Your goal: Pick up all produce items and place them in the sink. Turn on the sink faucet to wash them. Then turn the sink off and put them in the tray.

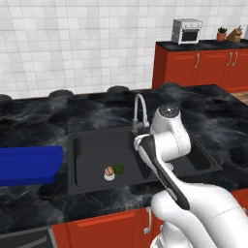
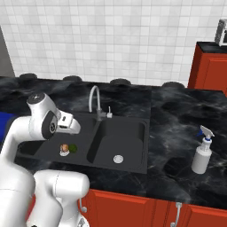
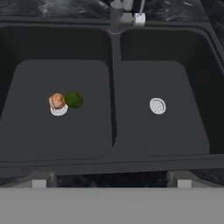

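Tool [image 3: 111, 177] wide open, holding nothing, hanging above the sink [image 3: 114, 131] near its front rim. Tan lumpy piece [image 3: 56, 101] and green ball [image 3: 74, 99] touching, down by the left basin's drain, so below-left of the tool.

blue tray [image 1: 29, 164] cut by left edge, faucet [image 3: 124, 11] spout cropped (top edge)
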